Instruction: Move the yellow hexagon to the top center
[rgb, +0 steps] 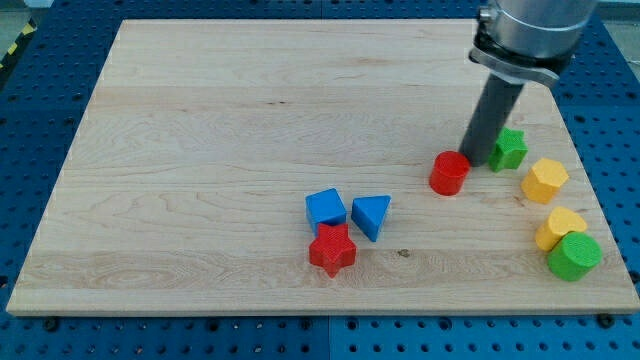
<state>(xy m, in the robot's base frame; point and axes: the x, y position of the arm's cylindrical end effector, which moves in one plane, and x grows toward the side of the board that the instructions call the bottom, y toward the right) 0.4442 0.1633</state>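
The yellow hexagon (545, 180) sits near the right edge of the wooden table (230, 130), about midway between its far and near sides, lying flat and apart from its neighbours. Just to its far left stands a green star-shaped block (508, 149), and on its near side a second yellow block (559, 226), its shape hard to make out, touches a green cylinder (574, 256) close to the table's near right corner.

The arm's dark rod comes down from the view's top right, and the tip (473, 163) meets the table between the green star and a red cylinder (449, 173), just beside both. The tip lies to the left of the yellow hexagon, with the green star between them, and is not touching the hexagon. The arm carries no pincer, only the rod, so nothing is held.

Farther left, toward the table's near middle, three blocks cluster together: a blue cube (326, 208), a blue triangular block (371, 215) just to its right, and a red star (332, 250) on their near side, touching the cube. Around the table shows a blue perforated surface (30, 110).
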